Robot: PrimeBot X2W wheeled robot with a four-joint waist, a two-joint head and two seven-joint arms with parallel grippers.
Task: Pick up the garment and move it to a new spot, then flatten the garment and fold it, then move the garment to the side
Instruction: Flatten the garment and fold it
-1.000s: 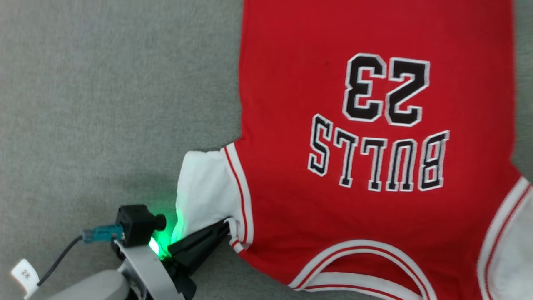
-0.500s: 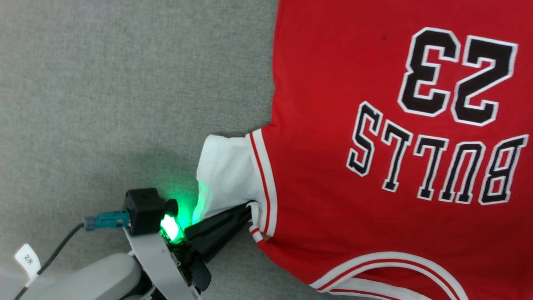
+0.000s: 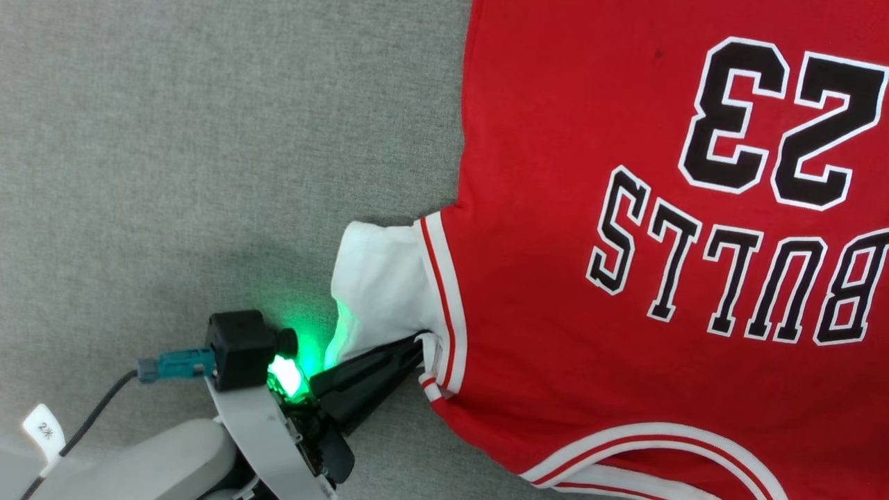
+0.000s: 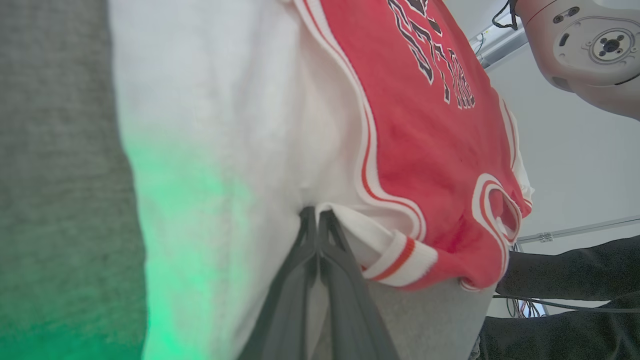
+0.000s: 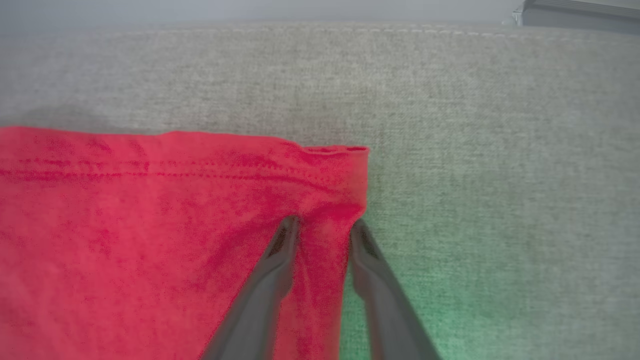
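The garment (image 3: 590, 312), a bright red jersey with a black "23" and "BULLS" upside down, lies flat on the grey cloth surface (image 3: 208, 173). My left gripper (image 3: 417, 345) comes in from the lower left, shut on the garment's near white sleeve (image 3: 378, 278) beside the striped trim. In the left wrist view the two fingers (image 4: 316, 212) meet, pinching the sleeve's edge on the garment (image 4: 425, 140). In the right wrist view my right gripper (image 5: 324, 225) straddles the garment's (image 5: 125, 225) hem corner. Its fingers stand apart with a ridge of red cloth between them.
Bare grey surface stretches left of the garment. The right wrist view shows the surface's stitched far edge (image 5: 320, 30) and a dark object (image 5: 575, 10) beyond it. A pale robot joint housing (image 4: 590, 45) and a dark shape (image 4: 575, 270) sit at the left wrist view's right side.
The whole head picture has shifted, so the garment sits further right and looks larger: the camera moved. My left gripper keeps its pinch on the sleeve.
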